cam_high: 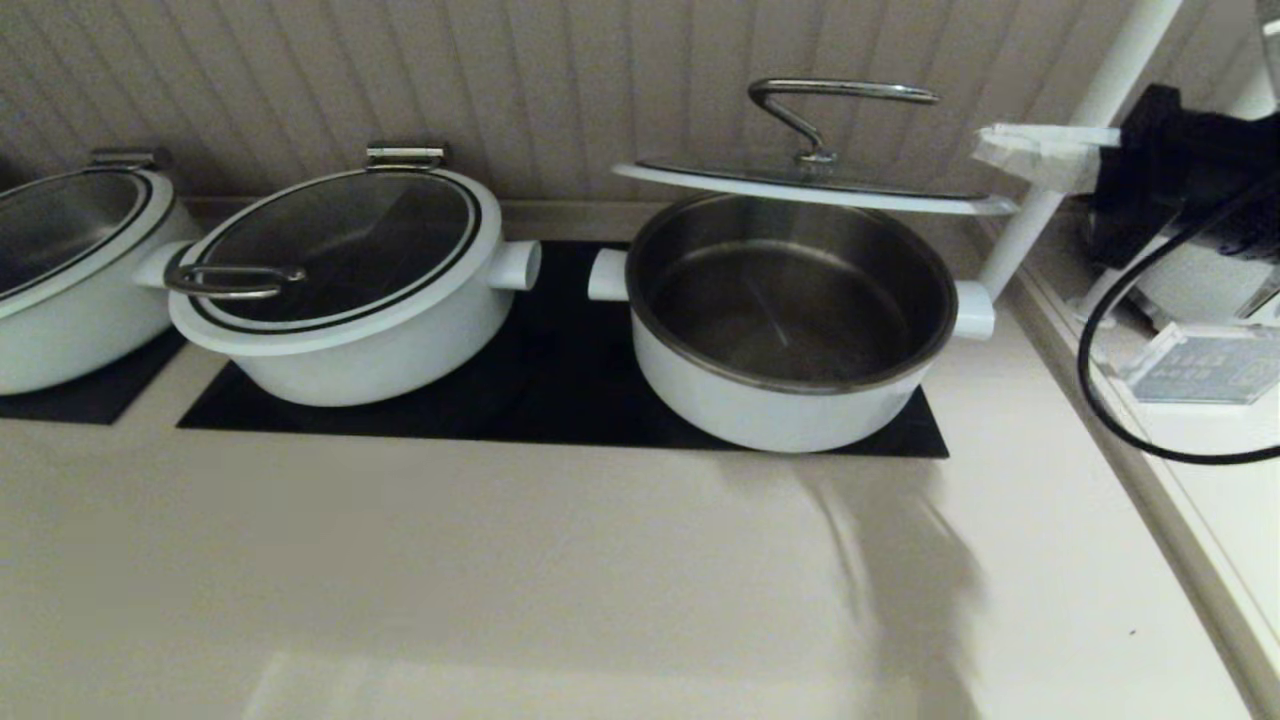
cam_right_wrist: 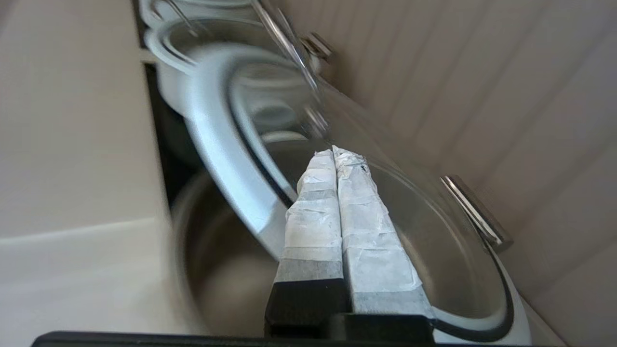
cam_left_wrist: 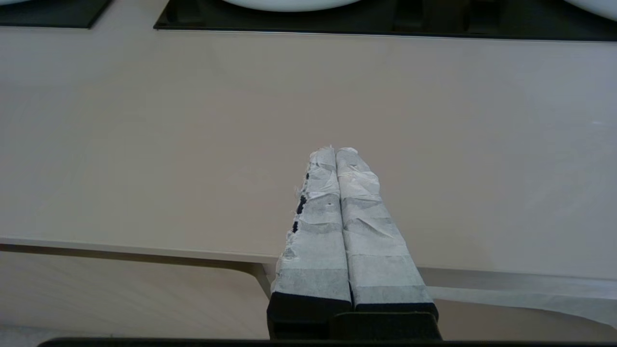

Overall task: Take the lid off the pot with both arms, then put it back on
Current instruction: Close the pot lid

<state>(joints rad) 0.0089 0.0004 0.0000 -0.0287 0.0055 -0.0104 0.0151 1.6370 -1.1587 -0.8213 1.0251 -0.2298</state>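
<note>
Hovering level above the pot (cam_high: pixel 790 400), the lid (cam_high: pixel 815 187); right claw (cam_right_wrist: pixel 336 153) closed empty, left claw (cam_left_wrist: pixel 335 152) likewise.

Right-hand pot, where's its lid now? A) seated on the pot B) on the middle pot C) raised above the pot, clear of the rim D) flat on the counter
C: in the head view the lid hangs above the pot, whose steel bowl is open to view; the right gripper is shut empty beside the lid's rim.
</note>
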